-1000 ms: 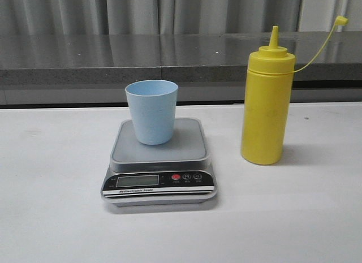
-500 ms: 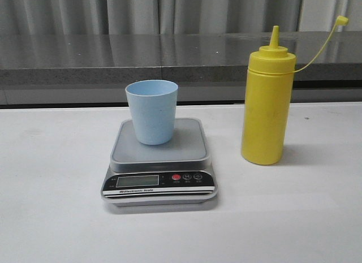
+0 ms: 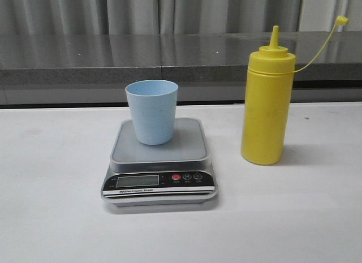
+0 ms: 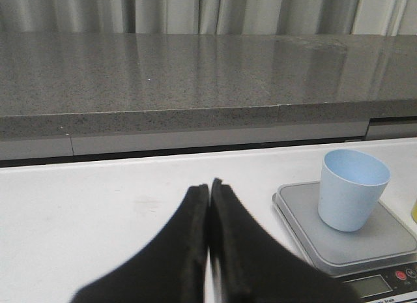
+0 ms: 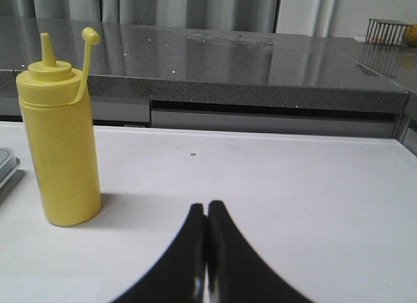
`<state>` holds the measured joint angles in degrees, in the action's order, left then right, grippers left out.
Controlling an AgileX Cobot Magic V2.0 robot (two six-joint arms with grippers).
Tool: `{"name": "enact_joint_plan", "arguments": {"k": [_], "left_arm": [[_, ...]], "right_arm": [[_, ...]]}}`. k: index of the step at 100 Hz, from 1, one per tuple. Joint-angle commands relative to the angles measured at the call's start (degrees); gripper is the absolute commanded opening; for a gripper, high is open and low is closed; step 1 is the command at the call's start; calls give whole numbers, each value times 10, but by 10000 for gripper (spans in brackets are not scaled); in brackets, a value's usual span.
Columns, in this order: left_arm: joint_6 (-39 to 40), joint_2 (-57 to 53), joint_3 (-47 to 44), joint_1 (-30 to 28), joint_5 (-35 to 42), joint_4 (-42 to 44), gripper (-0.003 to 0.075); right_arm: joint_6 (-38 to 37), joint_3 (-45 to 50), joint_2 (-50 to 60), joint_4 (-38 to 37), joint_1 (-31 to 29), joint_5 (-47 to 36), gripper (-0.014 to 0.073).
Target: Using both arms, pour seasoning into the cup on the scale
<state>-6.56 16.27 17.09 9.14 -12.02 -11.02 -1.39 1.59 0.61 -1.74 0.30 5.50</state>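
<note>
The pale blue cup stands upright on the grey scale in the middle of the white table. The yellow seasoning bottle stands upright to the scale's right, its cap hanging off on its tether. Neither arm shows in the front view. In the left wrist view my left gripper is shut and empty, well short of the cup and scale. In the right wrist view my right gripper is shut and empty, apart from the bottle.
A grey stone ledge runs along the back of the table with curtains behind it. A wire basket sits on the ledge at the far right. The white tabletop stretches around the scale and bottle.
</note>
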Motion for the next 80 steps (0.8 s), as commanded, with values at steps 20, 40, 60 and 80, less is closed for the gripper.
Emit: {"name": "enact_joint_plan", "arguments": {"k": [20,40,60,80], "left_arm": [[4,4,17,-2,45,-6,-20],[4,4,16,-2,45,-6,-20],[4,-1,15,-3,45,53,-20],[4,-54,-12,-47,45,75,-20]], "right_arm": [[0,-12,12,-5,-4,-48,-69],[0,-12,12,-5,-4,-48,-69],[0,-12,12,-5,-4,-48,-69],[0,-12,12,-5,-4,-48,-69]]}}
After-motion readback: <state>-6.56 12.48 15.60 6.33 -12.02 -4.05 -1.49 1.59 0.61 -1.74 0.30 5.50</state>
